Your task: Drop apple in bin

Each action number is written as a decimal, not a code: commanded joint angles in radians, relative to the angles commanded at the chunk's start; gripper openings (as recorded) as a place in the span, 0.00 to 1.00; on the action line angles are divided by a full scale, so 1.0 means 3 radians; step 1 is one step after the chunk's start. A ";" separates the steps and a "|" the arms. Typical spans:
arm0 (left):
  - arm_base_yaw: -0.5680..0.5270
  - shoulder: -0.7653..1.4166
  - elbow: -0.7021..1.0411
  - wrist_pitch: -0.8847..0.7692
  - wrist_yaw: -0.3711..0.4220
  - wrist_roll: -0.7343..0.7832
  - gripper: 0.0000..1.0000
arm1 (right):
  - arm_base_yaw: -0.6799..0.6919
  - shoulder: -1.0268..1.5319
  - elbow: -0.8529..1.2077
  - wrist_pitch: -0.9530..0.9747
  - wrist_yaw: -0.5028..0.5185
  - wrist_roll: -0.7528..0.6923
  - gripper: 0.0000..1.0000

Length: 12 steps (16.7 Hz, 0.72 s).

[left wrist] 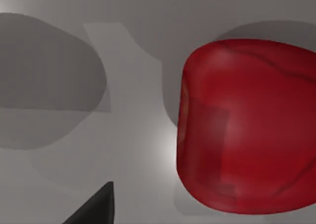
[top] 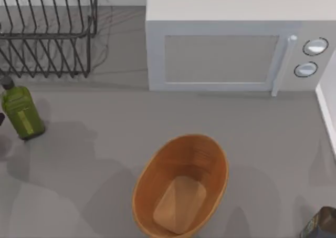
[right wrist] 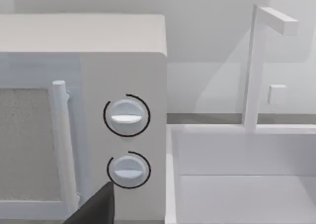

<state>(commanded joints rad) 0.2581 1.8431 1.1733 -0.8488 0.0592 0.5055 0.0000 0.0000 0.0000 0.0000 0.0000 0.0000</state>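
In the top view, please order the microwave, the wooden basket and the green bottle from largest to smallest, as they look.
1. microwave
2. wooden basket
3. green bottle

We see a white microwave (top: 236, 38) at the back of our grey table (top: 94, 159), its two dials (right wrist: 126, 116) beside the door handle. A black wire rack (top: 47, 30) sits back left, a green bottle (top: 22, 112) just in front. A white sink (right wrist: 242, 174) lies right of the microwave.
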 joint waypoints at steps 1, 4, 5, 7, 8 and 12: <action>-0.0003 0.0044 -0.0061 0.0099 0.0000 -0.0003 1.00 | 0.0000 0.0000 0.0000 0.0000 0.0000 0.0000 1.00; -0.0029 0.0246 -0.0116 0.0344 -0.0006 -0.0025 1.00 | 0.0000 0.0000 0.0000 0.0000 0.0000 0.0000 1.00; -0.0040 0.0318 -0.0091 0.0395 -0.0007 -0.0036 1.00 | 0.0000 0.0000 0.0000 0.0000 0.0000 0.0000 1.00; -0.0065 0.0426 -0.0015 0.0450 -0.0003 -0.0061 1.00 | 0.0000 0.0000 0.0000 0.0000 0.0000 0.0000 1.00; -0.0074 0.0455 0.0013 0.0457 0.0001 -0.0069 1.00 | 0.0000 0.0000 0.0000 0.0000 0.0000 0.0000 1.00; -0.0077 0.0460 0.0020 0.0458 0.0002 -0.0071 1.00 | 0.0000 0.0000 0.0000 0.0000 0.0000 0.0000 1.00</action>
<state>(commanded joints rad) 0.2351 1.9812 1.1793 -0.7114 0.0597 0.4841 0.0000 0.0000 0.0000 0.0000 0.0000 0.0000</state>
